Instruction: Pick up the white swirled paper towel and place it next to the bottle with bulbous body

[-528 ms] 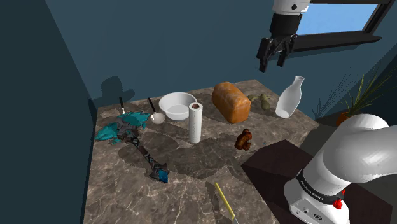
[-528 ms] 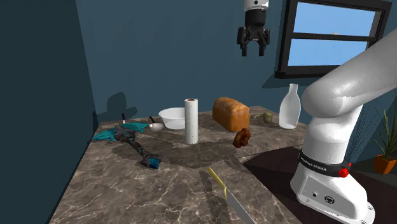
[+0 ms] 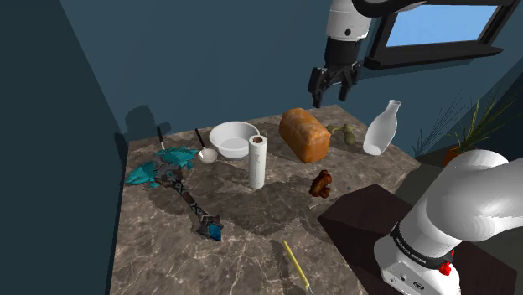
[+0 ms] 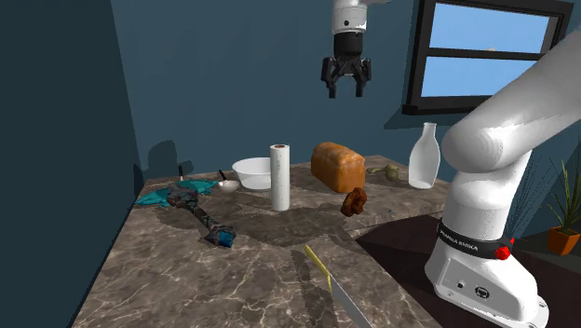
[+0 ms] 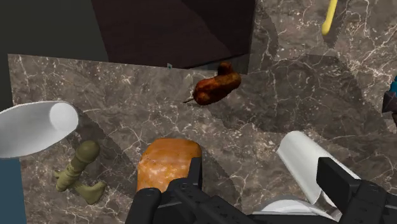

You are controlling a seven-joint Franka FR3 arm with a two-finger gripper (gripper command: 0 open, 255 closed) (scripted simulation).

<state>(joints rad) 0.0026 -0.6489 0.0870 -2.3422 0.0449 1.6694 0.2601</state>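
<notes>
approach stage of a pick-and-place task. we show the gripper (image 3: pixel 328 94) high over the marble table (image 3: pixel 251 243), in the upper middle of the shoulder view, its two fingers spread apart with nothing between them. the white paper towel (image 3: pixel 257 162) stands upright near the centre of that frame, in front of a white bowl (image 3: pixel 234 138) and to the left of a loaf of bread (image 3: pixel 304 134). the bottle (image 3: pixel 381 128), white with a swollen body and a narrow neck, stands at the right of the frame beyond the loaf, well apart from the paper towel.

the relation we stress: the paper towel lies below the fingers and toward the frame's lower left, its long axis vertical. the second exterior view agrees, with the gripper (image 4: pixel 345 91) at top centre and the paper towel (image 4: pixel 280 177) down and to its left. in the wrist view the gripper (image 5: pixel 261 178) looks down on the loaf (image 5: pixel 168 162), and the paper towel (image 5: pixel 308 165) appears close to one finger, not centred in the gap.

we judge that the hand must shift sideways over the paper towel, then descend and close across its round flank.
</notes>
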